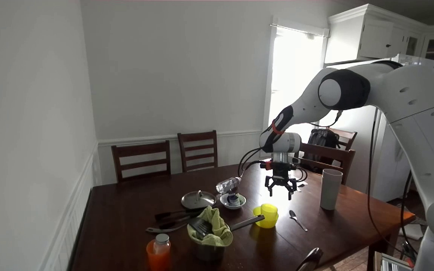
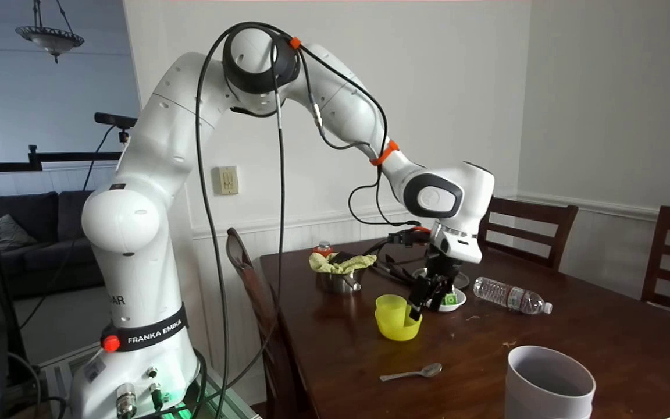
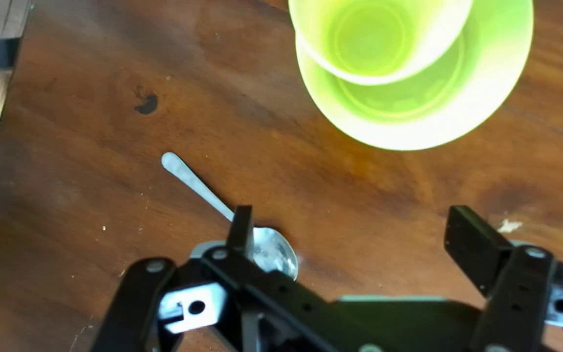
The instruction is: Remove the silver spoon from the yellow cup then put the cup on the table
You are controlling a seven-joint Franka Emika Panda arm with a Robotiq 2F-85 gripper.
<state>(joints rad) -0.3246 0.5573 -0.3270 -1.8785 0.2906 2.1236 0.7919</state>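
Observation:
The silver spoon (image 1: 298, 221) lies flat on the brown table (image 1: 126, 210), apart from the cup; it also shows in an exterior view (image 2: 412, 373). The yellow cup (image 1: 269, 212) stands upright inside a wider yellow bowl, and it looks empty in the wrist view (image 3: 369, 39). My gripper (image 1: 280, 195) is open and empty, held above the table beyond the cup and spoon. In the wrist view its fingers (image 3: 350, 215) are wide apart, with bare table between them. The left finger covers part of the spoon's neck and bowl there.
The yellow bowl (image 3: 487, 93) holds the cup. A pot (image 1: 211, 252) with a green cloth has its handle reaching toward the bowl. A pale grey tumbler (image 1: 331, 190), water bottle (image 1: 228, 184), white bowl (image 1: 233, 206), lid (image 1: 192, 201) and orange container (image 1: 158, 259) stand around.

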